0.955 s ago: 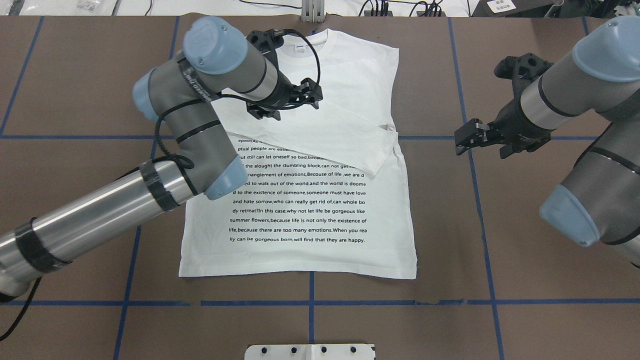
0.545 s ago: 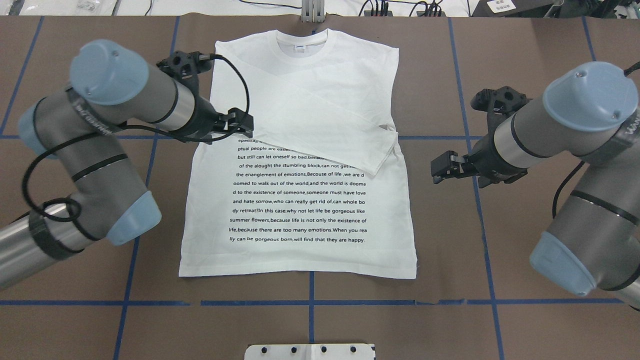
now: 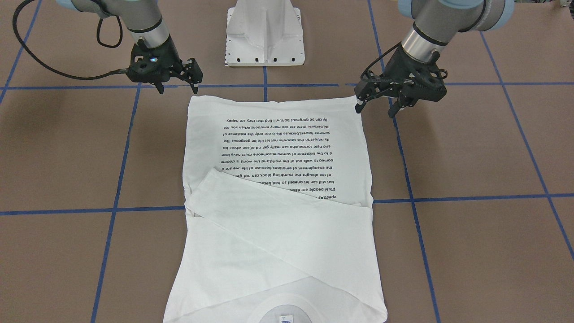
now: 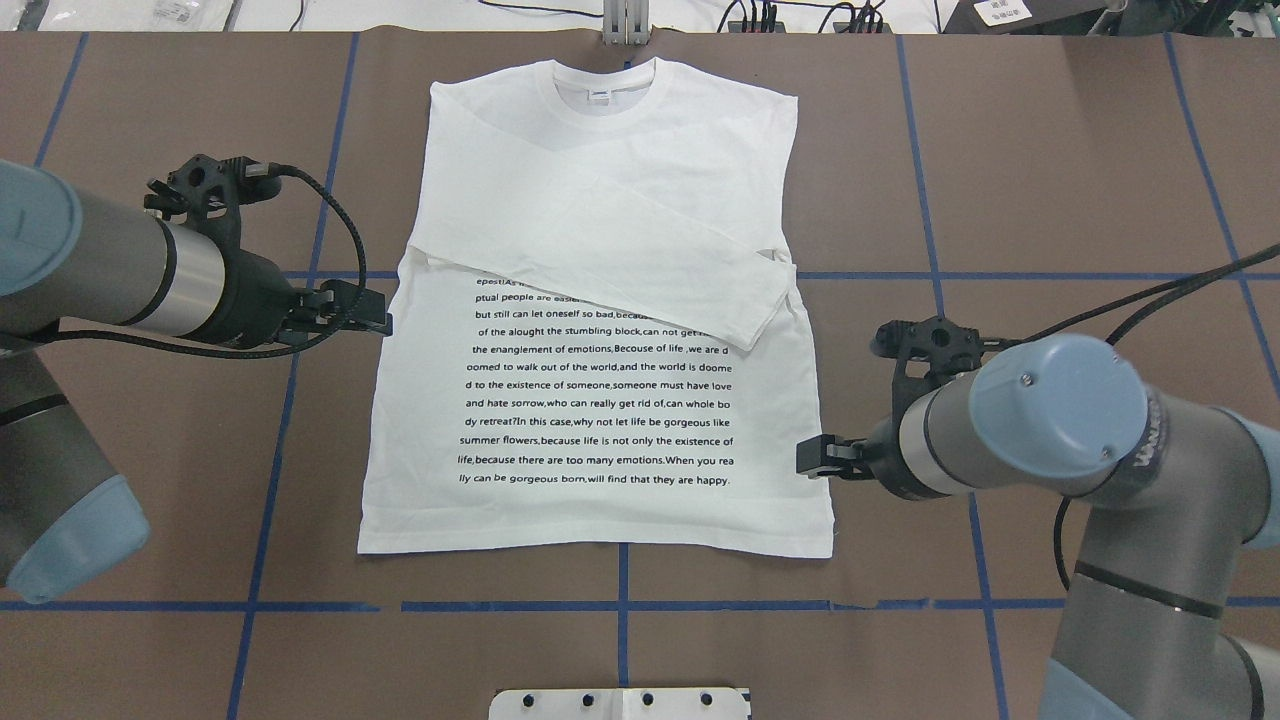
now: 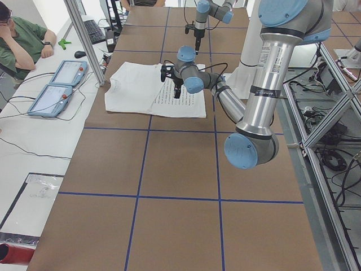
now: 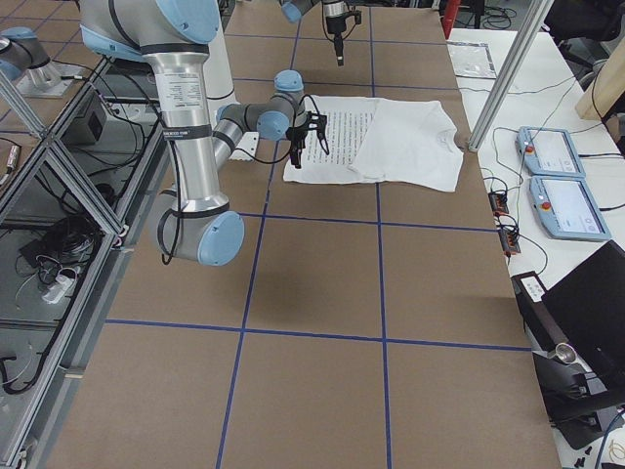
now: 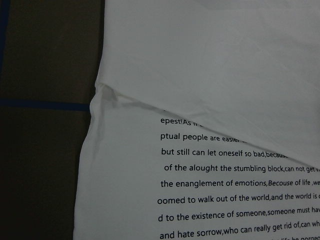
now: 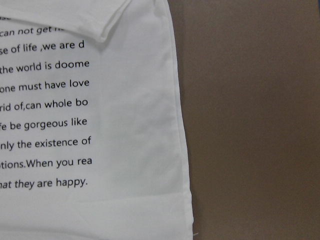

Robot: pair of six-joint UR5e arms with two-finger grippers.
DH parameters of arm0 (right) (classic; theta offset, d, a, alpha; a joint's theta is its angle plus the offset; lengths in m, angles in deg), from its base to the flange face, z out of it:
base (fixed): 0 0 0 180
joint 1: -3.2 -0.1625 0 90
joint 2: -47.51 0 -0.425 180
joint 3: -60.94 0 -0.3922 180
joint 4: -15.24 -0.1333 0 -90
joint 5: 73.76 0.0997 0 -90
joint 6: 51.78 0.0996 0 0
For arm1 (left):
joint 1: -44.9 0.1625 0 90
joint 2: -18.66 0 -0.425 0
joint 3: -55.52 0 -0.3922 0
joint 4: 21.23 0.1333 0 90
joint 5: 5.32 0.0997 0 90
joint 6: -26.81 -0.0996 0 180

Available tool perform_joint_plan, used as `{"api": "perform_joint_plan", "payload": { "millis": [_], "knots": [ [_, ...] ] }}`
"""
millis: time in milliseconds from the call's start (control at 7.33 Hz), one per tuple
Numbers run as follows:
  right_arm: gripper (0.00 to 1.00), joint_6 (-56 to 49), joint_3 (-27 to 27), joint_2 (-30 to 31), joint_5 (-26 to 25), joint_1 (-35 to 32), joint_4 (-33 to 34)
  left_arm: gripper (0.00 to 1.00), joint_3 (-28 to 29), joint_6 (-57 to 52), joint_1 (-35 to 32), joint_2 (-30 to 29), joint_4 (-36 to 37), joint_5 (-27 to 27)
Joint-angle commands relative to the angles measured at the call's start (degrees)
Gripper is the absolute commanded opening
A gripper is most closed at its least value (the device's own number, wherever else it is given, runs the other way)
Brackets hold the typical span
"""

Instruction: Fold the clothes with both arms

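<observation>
The clothes are one white shirt (image 4: 600, 420) lying flat on the brown table, its printed text facing up and collar (image 4: 600, 90) at the far end. A white sleeve (image 4: 650, 265) lies folded slantwise over the chest. My left gripper (image 4: 378, 310) stands open beside the shirt's left edge, holding nothing; in the front-facing view it (image 3: 376, 110) hovers by the hem corner. My right gripper (image 4: 810, 458) is open at the shirt's lower right edge, also empty, and in the front-facing view it (image 3: 178, 87) is just past the other hem corner. Both wrist views show only cloth (image 7: 210, 165) (image 8: 100, 125) and table.
The white pedestal base (image 3: 264, 36) stands just in front of the hem. Blue tape lines (image 4: 620, 605) grid the brown table. Off the far edge is a white bench with two teach pendants (image 5: 56, 84) and a seated person (image 5: 22, 39). Bare table lies on both sides of the shirt.
My left gripper has drawn back off the shirt's chest to its left edge. My right gripper has moved nearer and inward to the lower right edge. The shirt has not shifted.
</observation>
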Motion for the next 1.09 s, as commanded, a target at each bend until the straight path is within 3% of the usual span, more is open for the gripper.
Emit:
{"api": "perform_joint_plan", "payload": {
  "millis": [0, 955],
  "knots": [
    [1.0, 1.7, -2.3, -0.3, -2.5, 3.6, -0.1, 0.99, -0.5, 0.0, 0.1, 0.5, -0.1, 0.5],
    [1.0, 1.5, -5.8, -0.5, -5.2, 6.0, -0.2, 0.99, -0.5, 0.1, 0.2, 0.5, 0.0, -0.2]
  ]
}}
